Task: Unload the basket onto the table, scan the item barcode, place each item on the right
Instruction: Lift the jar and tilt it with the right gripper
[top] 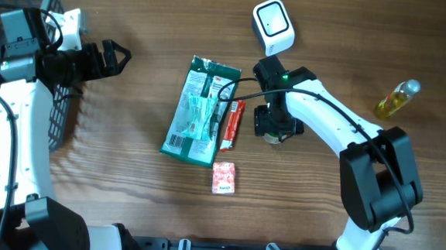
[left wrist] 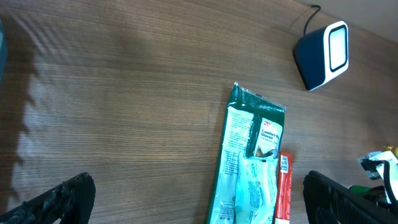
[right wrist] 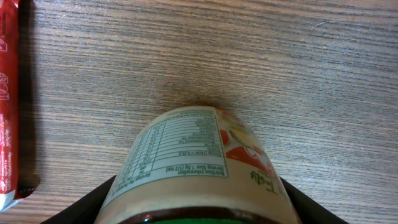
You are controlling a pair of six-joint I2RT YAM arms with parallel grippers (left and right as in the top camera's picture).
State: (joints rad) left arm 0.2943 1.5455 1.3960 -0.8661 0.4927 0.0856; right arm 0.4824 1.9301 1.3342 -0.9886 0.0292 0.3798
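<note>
Step in hand: judged as pick-up of the item; presentation to the scanner not yet begun.
Right end effector: pinching a cylindrical jar with a cream printed label by its sides; dark fingers set against the jar's flanks in the wrist view.
Item position: between the right end effector's fingers, low over the brown wood-grain tabletop; resting on it or just off it, cannot tell.
Barcode: not seen; nutrition panel turned toward the wrist camera, barcode face unknown.
Scanner: white-faced, dark-bodied boxy barcode scanner, near and ahead of the right end effector, away from the arm's base.
Neighbours: slim red stick packet just left of the right end effector; flat green plastic pouch further left.
Left end effector: spread wide, holding nothing, well apart from the jar.
Next move, judged: lift clear of the tabletop, carry forward to the scanner's window, rotate until the barcode faces it; care needed not to nudge the red stick packet.
</note>
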